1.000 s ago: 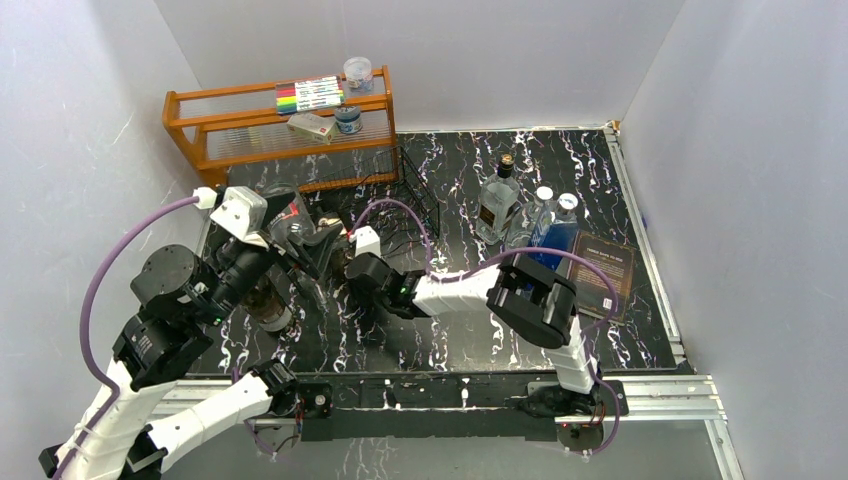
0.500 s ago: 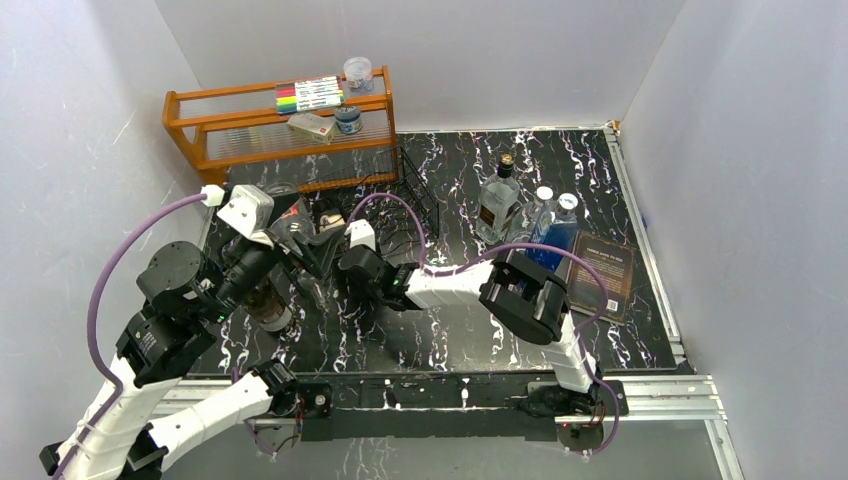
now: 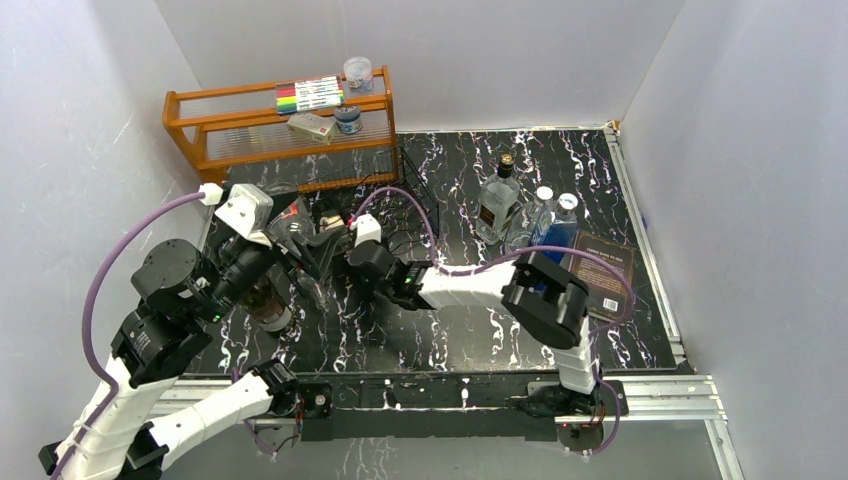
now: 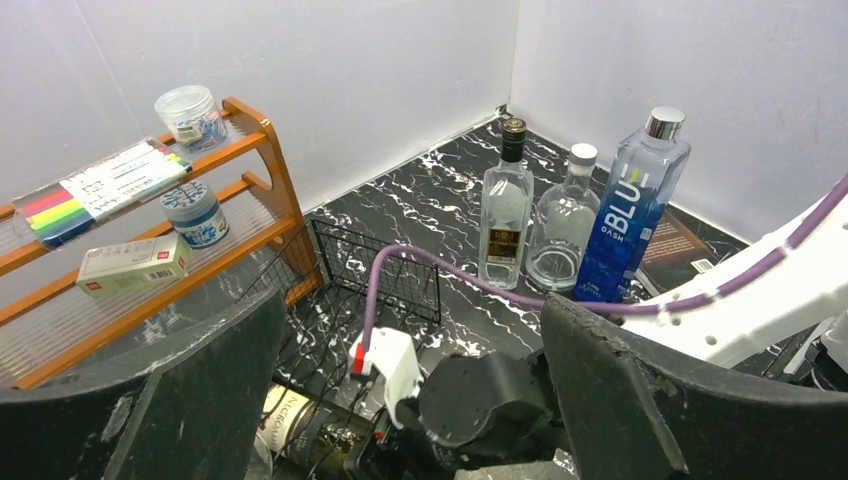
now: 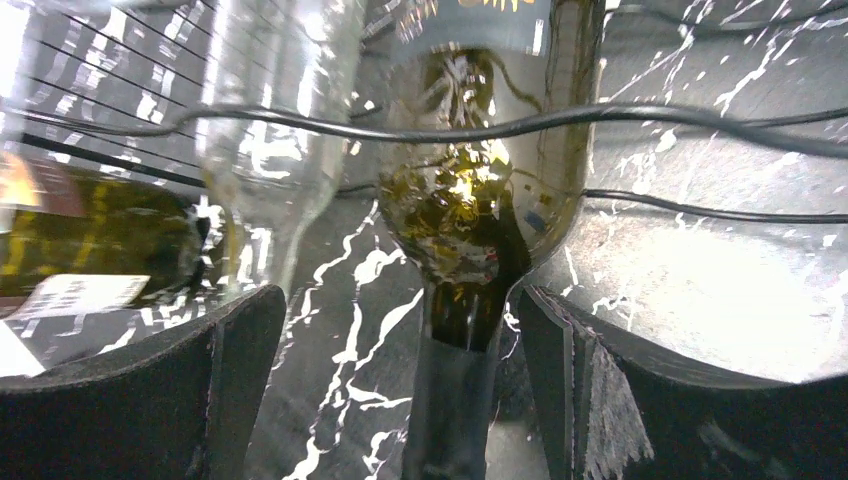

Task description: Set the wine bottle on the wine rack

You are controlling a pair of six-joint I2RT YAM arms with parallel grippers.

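- The left pincer has its fingers spread wide with nothing between them. It hangs just left of the right pincer and looks down over it, with the rack ahead of it.
- The right pincer is also wide open and grips nothing. The neck of the bottle runs between its fingers with a clear gap on each side, touching neither.
- The bottle lies on its side straight ahead of the right pincer. Its neck points toward the pincer, its body runs away from it, and a rack wire crosses over its shoulder.
- To the left of that pincer's fingers lie a clear bottle and, farther left, a dark bottle with a label.
- Progress: the bottle appears to rest in the rack, so the placing looks done or nearly done. Whether it sits fully in a cradle I cannot tell.
- What seems left is to draw the right pincer straight back off the neck without nudging it.
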